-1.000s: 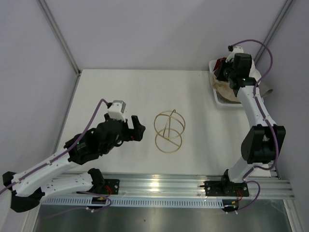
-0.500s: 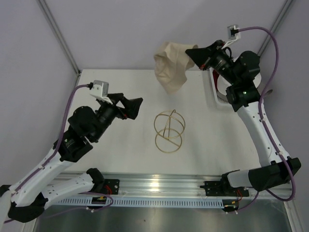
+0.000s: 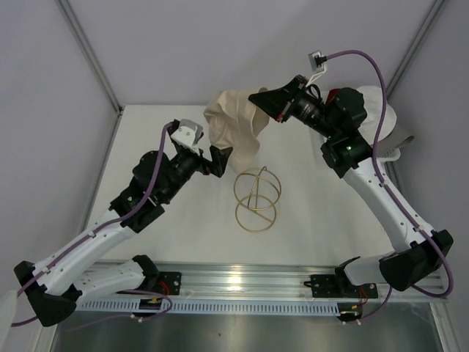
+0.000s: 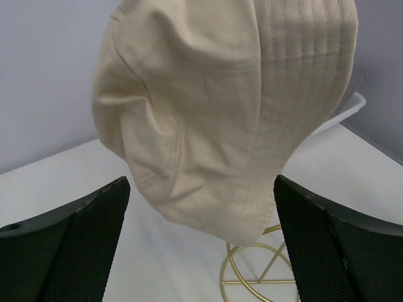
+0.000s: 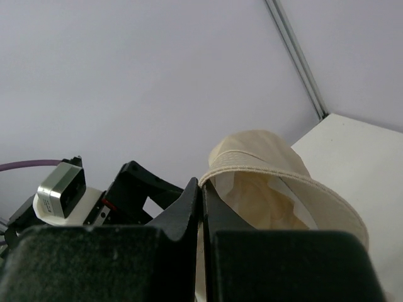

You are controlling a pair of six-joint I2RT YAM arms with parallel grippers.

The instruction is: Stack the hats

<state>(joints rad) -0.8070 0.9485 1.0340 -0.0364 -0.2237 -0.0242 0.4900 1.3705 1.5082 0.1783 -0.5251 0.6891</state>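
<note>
The beige hat [image 3: 233, 133] hangs in the air above the table, pinched at its brim by my right gripper [image 3: 258, 99], which is shut on it. It fills the left wrist view [image 4: 220, 107] and shows in the right wrist view [image 5: 283, 189]. My left gripper [image 3: 214, 163] is open, its jaws wide apart just below and beside the hat's lower edge, not touching it. A white hat [image 3: 381, 110] and a grey one [image 3: 399, 139] lie partly hidden behind the right arm at the back right. The dark red hat shows partly behind the right arm.
A gold wire stand with a ring base [image 3: 256, 198] stands mid-table, just right of the left gripper and below the hat; it also shows in the left wrist view [image 4: 258, 277]. A white basket's edge [image 4: 349, 107] sits at the back right.
The right arm has carried the beige hat left and higher, toward the stand. The left arm has swung right and forward, so its open gripper now sits under the hat.
</note>
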